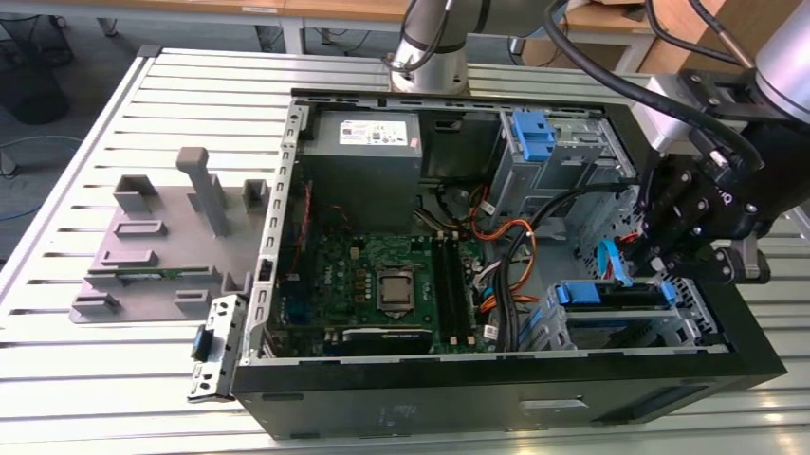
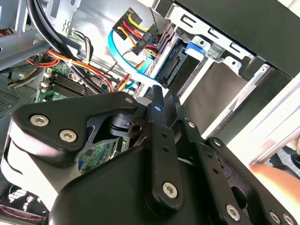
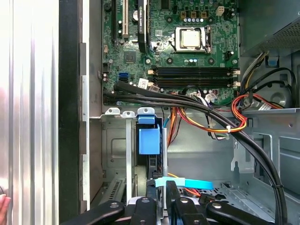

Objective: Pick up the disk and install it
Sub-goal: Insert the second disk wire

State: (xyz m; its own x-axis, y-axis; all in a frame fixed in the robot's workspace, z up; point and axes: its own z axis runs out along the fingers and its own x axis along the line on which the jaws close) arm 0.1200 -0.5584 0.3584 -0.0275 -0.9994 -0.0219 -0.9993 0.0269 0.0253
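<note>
Installation looks nearly done: disk [image 1: 612, 295] sits in the case's drive cage [image 1: 690, 322], gripper [image 1: 671, 256] just above; fingers' state I cannot tell.

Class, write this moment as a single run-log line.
arm: over open computer case | claw: above lower drive cage | disk: sitting in cage, blue bracket visible | cables: crossing motherboard

Green motherboard [image 1: 379, 275], blue disk bracket [image 1: 612, 294], black case [image 1: 506, 393], grey ribbed table [image 1: 127, 379].
</note>
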